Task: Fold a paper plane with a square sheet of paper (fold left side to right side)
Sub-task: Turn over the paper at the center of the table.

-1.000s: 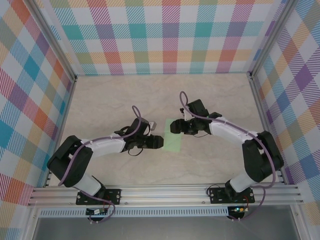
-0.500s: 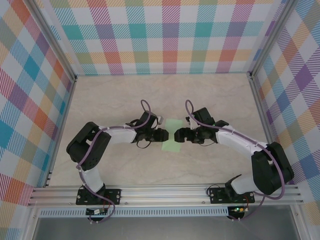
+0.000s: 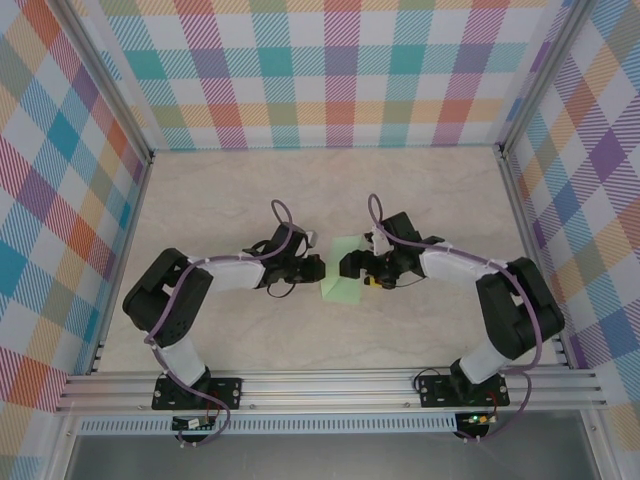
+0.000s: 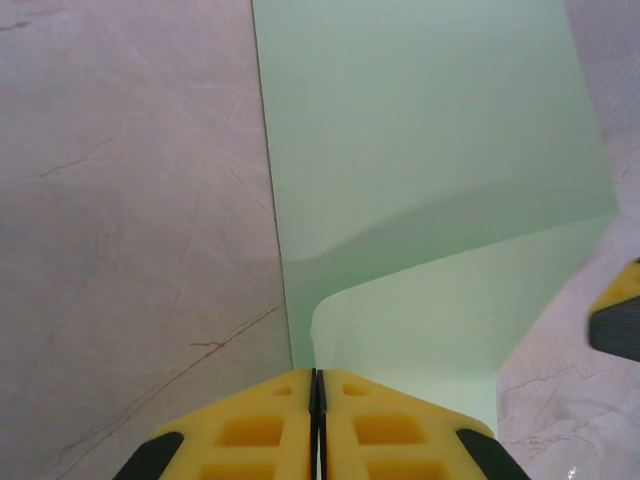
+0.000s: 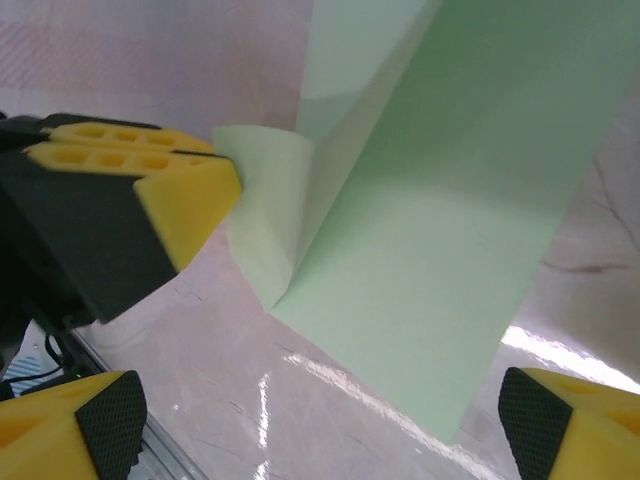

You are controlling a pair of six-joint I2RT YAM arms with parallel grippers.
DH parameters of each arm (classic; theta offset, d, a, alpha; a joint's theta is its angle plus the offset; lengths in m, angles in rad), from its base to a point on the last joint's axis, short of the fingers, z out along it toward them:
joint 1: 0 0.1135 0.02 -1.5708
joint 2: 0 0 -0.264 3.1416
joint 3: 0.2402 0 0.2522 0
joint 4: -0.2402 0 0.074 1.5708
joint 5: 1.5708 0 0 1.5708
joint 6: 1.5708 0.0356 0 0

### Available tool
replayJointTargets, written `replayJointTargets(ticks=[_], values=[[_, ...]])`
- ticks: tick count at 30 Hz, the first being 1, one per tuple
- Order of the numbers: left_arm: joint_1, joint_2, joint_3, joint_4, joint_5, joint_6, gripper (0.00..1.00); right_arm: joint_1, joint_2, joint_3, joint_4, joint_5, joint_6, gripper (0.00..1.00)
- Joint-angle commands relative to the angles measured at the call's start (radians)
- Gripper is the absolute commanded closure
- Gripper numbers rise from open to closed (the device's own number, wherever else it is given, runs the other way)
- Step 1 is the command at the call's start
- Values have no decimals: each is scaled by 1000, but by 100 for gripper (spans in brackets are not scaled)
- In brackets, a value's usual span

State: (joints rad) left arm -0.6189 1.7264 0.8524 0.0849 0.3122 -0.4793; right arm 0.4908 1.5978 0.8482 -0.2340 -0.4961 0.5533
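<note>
Square sheet of paper (image 3: 340,292), pale marbled tabletop (image 3: 230,200), plaid walls (image 3: 340,70)

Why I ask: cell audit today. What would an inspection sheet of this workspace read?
Surface: pale marbled tabletop, glossy.
Job's things: square sheet of paper, pale green, one corner lifted and curled.
Clutter: nothing seen.
End effectors: left end effector shut on the sheet's lifted corner; right end effector open above the sheet.
Cables: purple cables loop along both arms.
Surroundings: plaid walls; aluminium rail at the near edge.
</note>
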Motion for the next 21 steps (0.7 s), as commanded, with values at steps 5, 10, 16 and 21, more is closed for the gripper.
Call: replayJointTargets(ticks=[5, 10, 16, 21], values=[[20, -36, -18, 19, -6, 1, 89, 14, 151, 113, 91, -63, 73, 16], [21, -53, -18, 1, -27, 6, 79, 14, 219, 149, 144, -98, 89, 35], [58, -153, -75, -11, -31, 8, 72, 14, 200, 143, 195, -115, 55, 60], [105, -307, -153, -14, -22, -16, 58, 5, 162, 143, 208, -146, 26, 83]])
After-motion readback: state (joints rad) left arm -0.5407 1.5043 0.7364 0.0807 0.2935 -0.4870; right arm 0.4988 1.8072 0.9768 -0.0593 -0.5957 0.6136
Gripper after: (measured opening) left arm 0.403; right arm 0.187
